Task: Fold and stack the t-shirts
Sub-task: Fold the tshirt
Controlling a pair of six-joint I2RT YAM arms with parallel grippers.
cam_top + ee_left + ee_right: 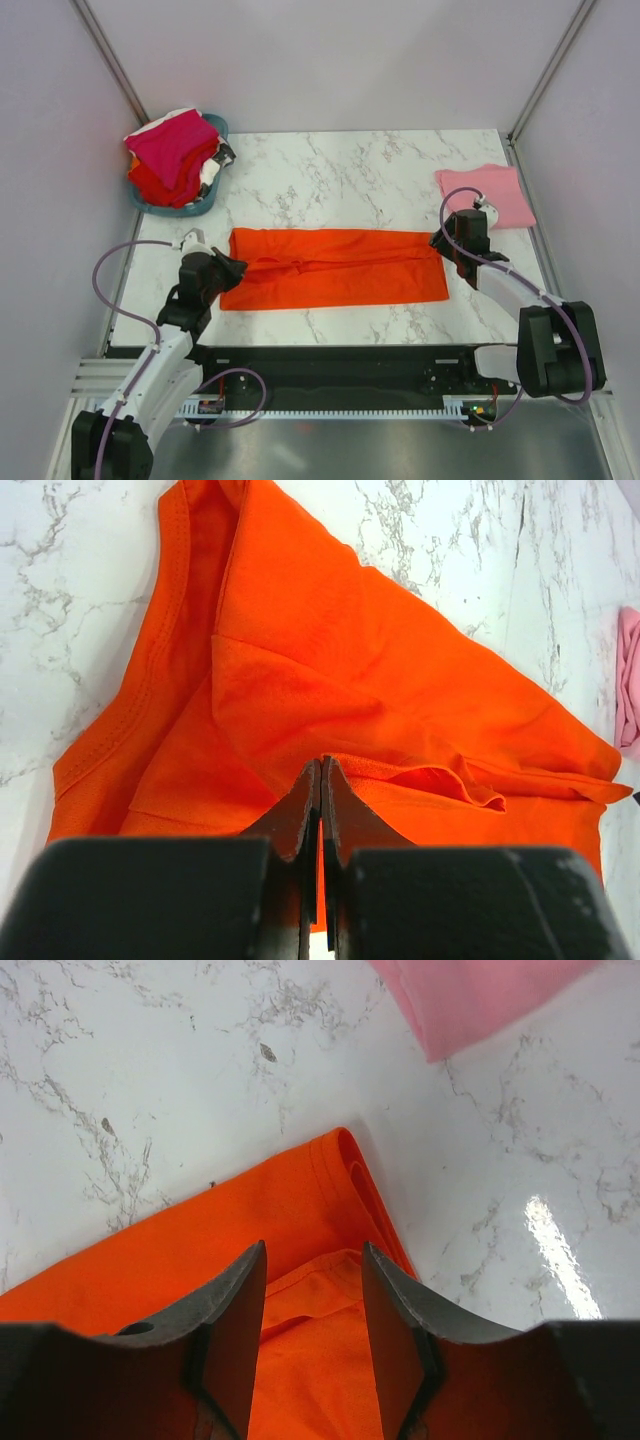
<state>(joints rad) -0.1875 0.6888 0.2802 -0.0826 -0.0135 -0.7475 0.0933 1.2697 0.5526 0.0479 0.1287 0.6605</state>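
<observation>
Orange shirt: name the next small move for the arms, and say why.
Probably close the right tool on the orange shirt. The left tool is pinched shut on one end of it, while the right one is open, straddling a fold at the shirt's other end.

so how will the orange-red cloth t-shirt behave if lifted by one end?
Probably floppy: the orange-red cloth t-shirt bunches into folds at the left gripper. Likely light, lying thin and flat. May drag over the marble table.

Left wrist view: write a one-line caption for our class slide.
Left pincer shut on a fold of the orange-red t-shirt lying on the marble table, pink shirt at the right edge.
</observation>
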